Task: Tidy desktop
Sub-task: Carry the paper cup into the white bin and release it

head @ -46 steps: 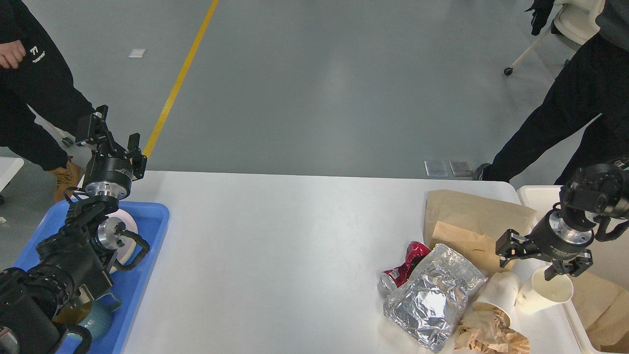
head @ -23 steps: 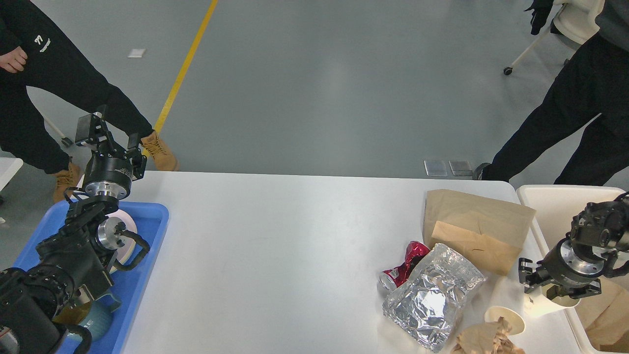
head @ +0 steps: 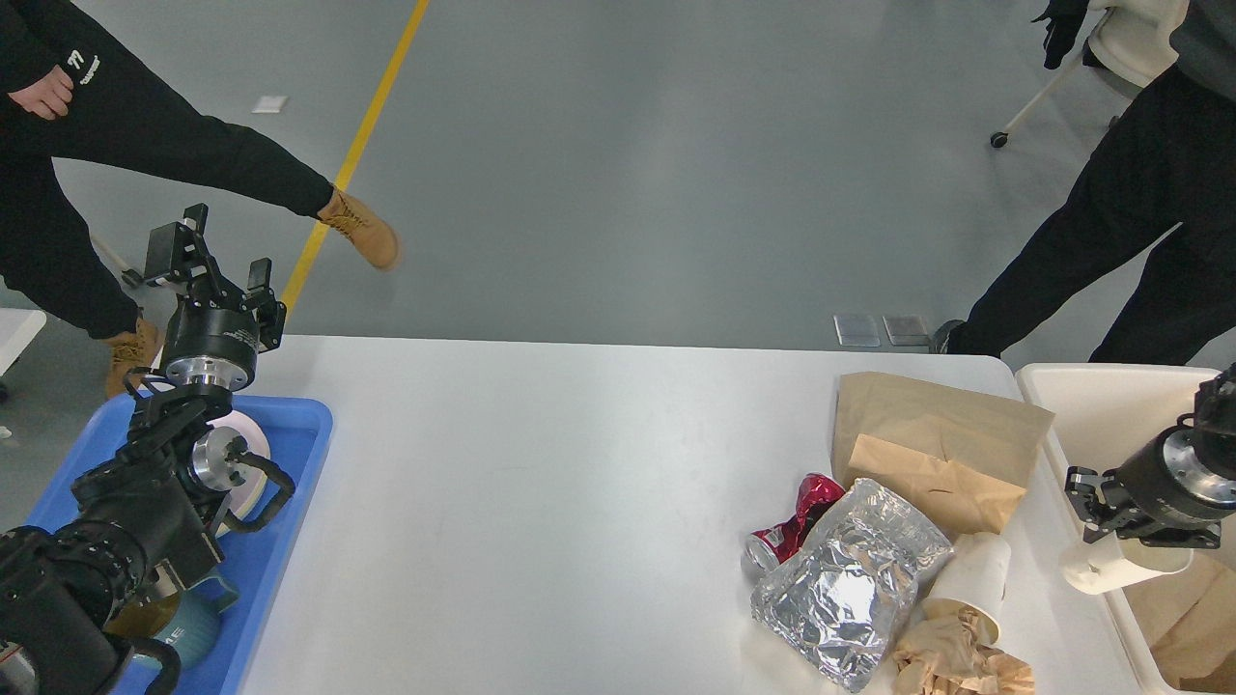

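Note:
The white desktop [head: 541, 502] holds litter at its right end: a brown paper bag [head: 927, 434], a crushed red can [head: 797, 531], a silver foil pouch [head: 850, 584], a tipped white paper cup [head: 977, 574] and crumpled brown paper [head: 956, 661]. My right gripper [head: 1125, 536] is shut on a second white paper cup [head: 1110, 569], which hangs on its side over the seam between the desktop and the cream bin [head: 1091, 396]. My left gripper [head: 217, 261] stands open and empty above the desktop's far left corner.
A blue tray [head: 290, 502] at the left edge carries a white plate [head: 249, 454] and a teal mug [head: 193, 627] under my left arm. Brown paper [head: 1183, 618] lies in the bin. People stand beyond the far left and far right corners.
My right gripper has carried the paper cup rightward, from over the desktop to the bin's edge. The left arm has barely moved. The person at left has swung a leg out.

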